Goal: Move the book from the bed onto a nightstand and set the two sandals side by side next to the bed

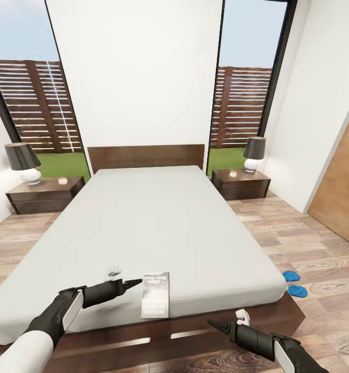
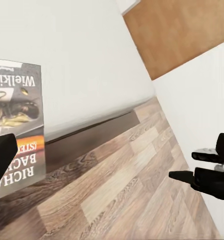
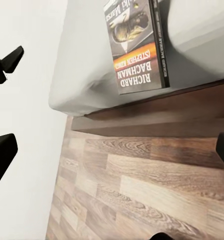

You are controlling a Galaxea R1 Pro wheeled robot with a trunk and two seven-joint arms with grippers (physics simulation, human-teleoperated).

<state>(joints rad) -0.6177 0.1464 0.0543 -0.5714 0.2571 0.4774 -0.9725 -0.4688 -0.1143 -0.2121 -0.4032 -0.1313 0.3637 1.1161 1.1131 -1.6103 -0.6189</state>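
The book [image 1: 155, 294] lies flat on the pale mattress near the foot end of the bed [image 1: 164, 217], its cover with an orange band facing up [image 3: 136, 45]. My left gripper [image 1: 128, 277] hovers open just left of the book, one fingertip [image 2: 2, 156] at the cover's edge [image 2: 17, 125]. My right gripper [image 1: 226, 317] is open over the floor, in front of the bed's dark frame and right of the book. The two sandals [image 1: 294, 283], bright blue, lie close together on the floor by the bed's right foot corner.
A nightstand [image 1: 45, 194] with a lamp stands left of the headboard, and another nightstand [image 1: 241, 184] with a lamp stands right of it. A wooden door [image 1: 340, 191] is on the right wall. Wood-plank floor [image 1: 299, 233] runs along both sides of the bed.
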